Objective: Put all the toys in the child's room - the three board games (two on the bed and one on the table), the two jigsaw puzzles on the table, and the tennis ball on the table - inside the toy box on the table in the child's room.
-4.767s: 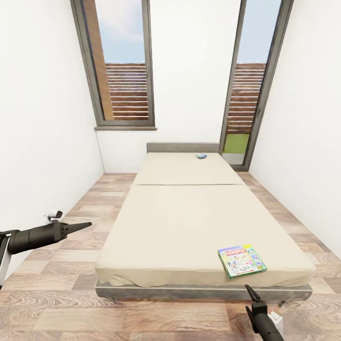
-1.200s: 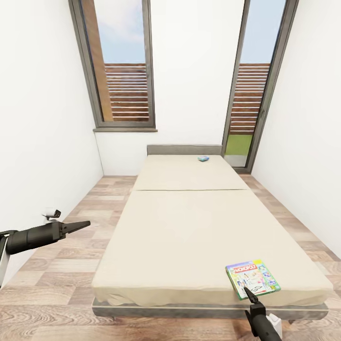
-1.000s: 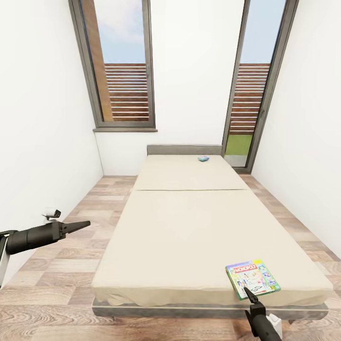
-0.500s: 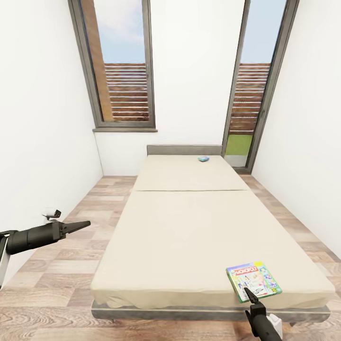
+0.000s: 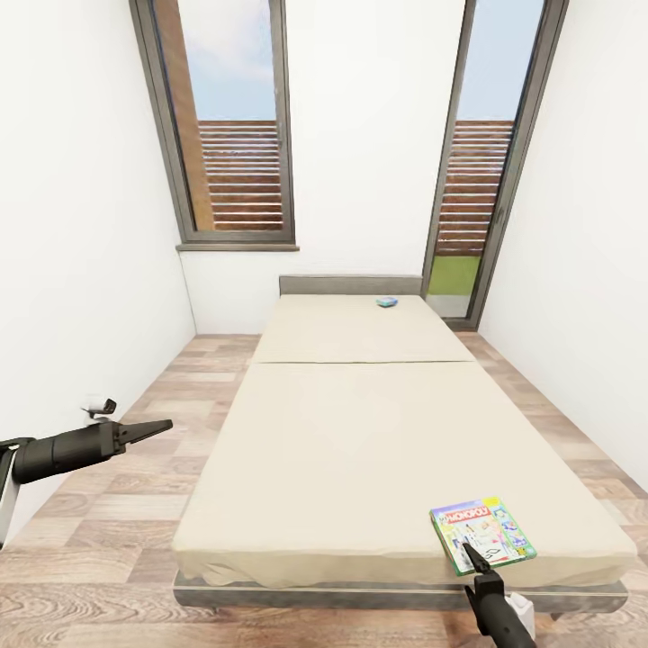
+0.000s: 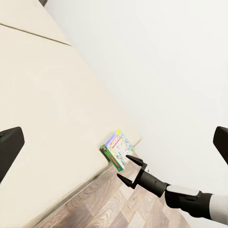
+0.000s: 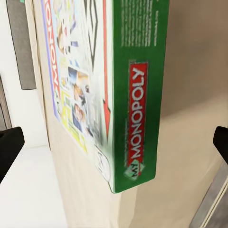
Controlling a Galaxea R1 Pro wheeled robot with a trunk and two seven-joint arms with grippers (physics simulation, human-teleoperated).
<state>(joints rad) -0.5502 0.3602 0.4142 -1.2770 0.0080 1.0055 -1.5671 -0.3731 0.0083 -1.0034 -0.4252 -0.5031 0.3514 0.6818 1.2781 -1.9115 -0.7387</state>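
A green-edged Monopoly board game [image 5: 482,533] lies flat on the near right corner of the bed [image 5: 360,450]. A second, blue board game [image 5: 386,301] rests far off by the grey headboard. My right gripper [image 5: 472,555] hovers at the Monopoly box's near edge, open, with nothing in its grip. In the right wrist view the box's green side [image 7: 137,95] is very close, between the spread fingers [image 7: 9,145]. The left wrist view shows the same box [image 6: 115,149] and the open right gripper [image 6: 123,166] beside it. My left gripper [image 5: 148,429] is open over the floor, left of the bed.
The bed runs lengthwise towards two tall dark-framed windows [image 5: 234,126]. Strips of wood plank floor [image 5: 135,504] lie on either side of it, between white walls. A small white fixture [image 5: 99,409] sits low on the left wall, and the white piece by my right gripper is part of my arm.
The view has crept closer to the bed, so the Monopoly box sits lower and nearer my right gripper's tips. Both arms hold the same pose.
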